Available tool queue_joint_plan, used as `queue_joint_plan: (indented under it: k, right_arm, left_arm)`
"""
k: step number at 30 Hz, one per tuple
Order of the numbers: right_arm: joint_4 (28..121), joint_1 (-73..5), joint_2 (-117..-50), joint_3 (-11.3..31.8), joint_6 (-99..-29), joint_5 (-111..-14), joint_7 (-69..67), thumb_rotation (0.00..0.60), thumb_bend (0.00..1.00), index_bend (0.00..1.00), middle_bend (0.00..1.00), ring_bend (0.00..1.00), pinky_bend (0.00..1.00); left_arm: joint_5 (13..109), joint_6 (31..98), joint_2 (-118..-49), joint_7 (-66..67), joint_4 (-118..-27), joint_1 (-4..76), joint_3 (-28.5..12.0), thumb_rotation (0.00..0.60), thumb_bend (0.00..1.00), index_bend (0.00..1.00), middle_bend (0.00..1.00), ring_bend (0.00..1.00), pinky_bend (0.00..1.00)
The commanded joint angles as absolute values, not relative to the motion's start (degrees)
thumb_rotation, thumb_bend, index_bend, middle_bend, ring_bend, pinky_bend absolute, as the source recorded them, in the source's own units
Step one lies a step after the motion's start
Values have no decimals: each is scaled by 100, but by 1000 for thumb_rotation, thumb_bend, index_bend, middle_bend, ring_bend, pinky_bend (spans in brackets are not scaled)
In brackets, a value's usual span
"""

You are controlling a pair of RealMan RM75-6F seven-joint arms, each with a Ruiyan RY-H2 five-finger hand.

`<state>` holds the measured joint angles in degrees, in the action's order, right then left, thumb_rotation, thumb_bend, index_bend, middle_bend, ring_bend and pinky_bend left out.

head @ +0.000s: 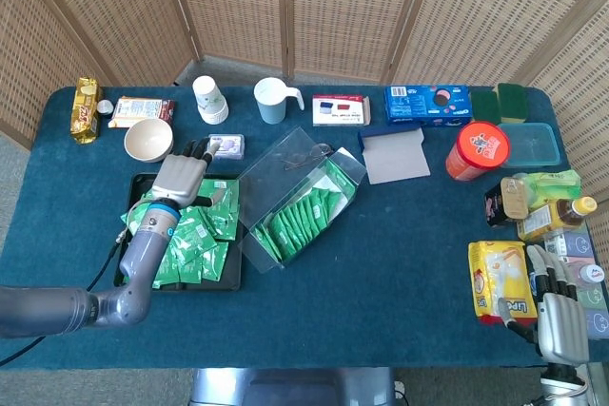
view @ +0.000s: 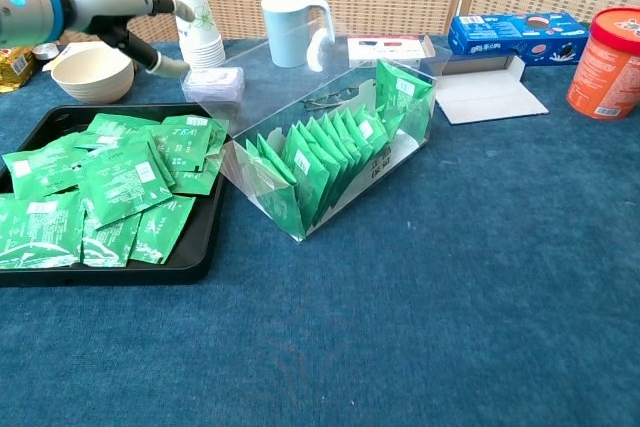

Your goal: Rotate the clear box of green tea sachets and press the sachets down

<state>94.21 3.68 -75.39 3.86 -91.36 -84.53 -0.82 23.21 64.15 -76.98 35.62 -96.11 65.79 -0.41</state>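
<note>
The clear box [head: 303, 199] [view: 330, 152] lies at an angle in the middle of the table, its lid open, with a row of green tea sachets [head: 306, 211] [view: 330, 152] standing upright inside. My left hand [head: 179, 176] [view: 120, 9] hovers over the far end of the black tray [head: 135, 187] [view: 60, 115], left of the box and apart from it, fingers spread and holding nothing. My right hand [head: 559, 316] hovers open over the table's near right corner, beside a yellow snack pack [head: 501, 280].
The tray holds several loose green sachets [view: 110, 182]. Behind it stand a bowl [view: 92, 71], stacked paper cups [view: 197, 27], a small tin [view: 213, 79] and a pale blue jug [view: 293, 27]. Cartons, a blue cookie box [view: 515, 32] and an orange tub [view: 606, 47] line the back right.
</note>
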Motion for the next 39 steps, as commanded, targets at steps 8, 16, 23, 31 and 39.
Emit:
queue_joint_plan:
  k: [8, 16, 23, 31, 39]
  right_arm:
    - [9386, 313, -7567, 402, -9056, -8455, -119, 600, 341, 0, 4, 0, 62]
    - [9354, 281, -7582, 418, -9003, -8431, -144, 600, 341, 0, 4, 0, 62]
    - [9312, 255, -7603, 435, -8957, -8399, -187, 600, 341, 0, 4, 0, 62]
    - [9251, 294, -7617, 427, -8991, -8364, -257, 600, 341, 0, 4, 0, 63]
    - [9195, 313, -7619, 431, -8993, -8333, -332, 600, 341, 0, 4, 0, 65]
  left_arm:
    - [4577, 7528, -7042, 2607, -10682, 5570, 96, 315, 318, 0, 0, 0, 236]
    - [5553, 7743, -6722, 2303, -10989, 5078, 252, 313, 318, 0, 0, 0, 234]
    - [6172, 7579, -6579, 2307, -11051, 4933, 273, 468, 318, 21, 0, 0, 214]
    - [6522, 7159, -6629, 2586, -10951, 5030, 144, 600, 319, 101, 0, 0, 197]
    - [6470, 6694, -6828, 2897, -10908, 5219, -78, 600, 319, 121, 0, 0, 190]
